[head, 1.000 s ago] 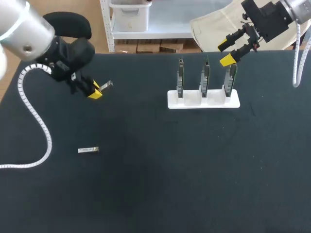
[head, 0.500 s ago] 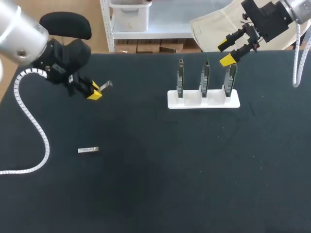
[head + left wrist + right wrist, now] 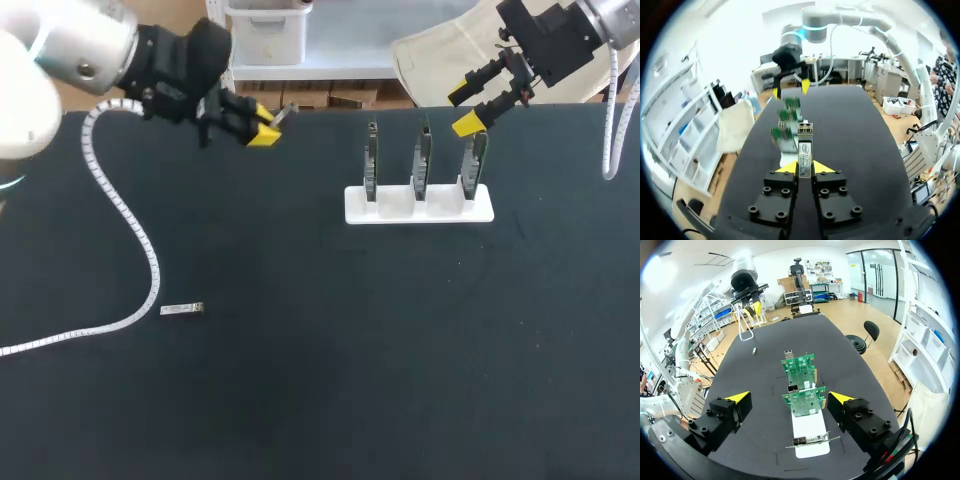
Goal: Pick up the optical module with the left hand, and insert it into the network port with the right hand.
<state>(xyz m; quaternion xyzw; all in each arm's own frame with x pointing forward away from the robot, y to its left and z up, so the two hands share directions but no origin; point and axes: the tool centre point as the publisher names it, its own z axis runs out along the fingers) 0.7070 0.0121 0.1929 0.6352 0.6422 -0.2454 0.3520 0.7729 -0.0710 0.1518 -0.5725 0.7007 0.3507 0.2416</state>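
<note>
Dark table (image 3: pixel 350 380), seen from above and behind the robot. Nearest the viewer, at about 8 o'clock from the table's middle, a small spare module (image 3: pixel 182 310) lies flat, well apart from both arms. Farther back, toward 1 o'clock, a white rack (image 3: pixel 420 205) holds three upright circuit boards (image 3: pixel 421 155) in a row; from the right wrist, each board shows a small metal port cage (image 3: pixel 793 388) on its edge.

At the far edge, the left gripper (image 3: pixel 258 128) is closed on the optical module (image 3: pixel 284 110), pinching its rear end from two sides; most of the silver body juts out ahead of the yellow tips. The left wrist view shows its long axis in line with the fingers, aimed toward the rack. The right gripper (image 3: pixel 468 107) hangs over the rightmost board, fingers spread wide, holding nothing.

From the held module the right gripper lies at about 3 o'clock, well apart. I judge the handover needs that gap closed, with the module's free end offered to the right fingers; the right arm is the nearer to the ports.
</note>
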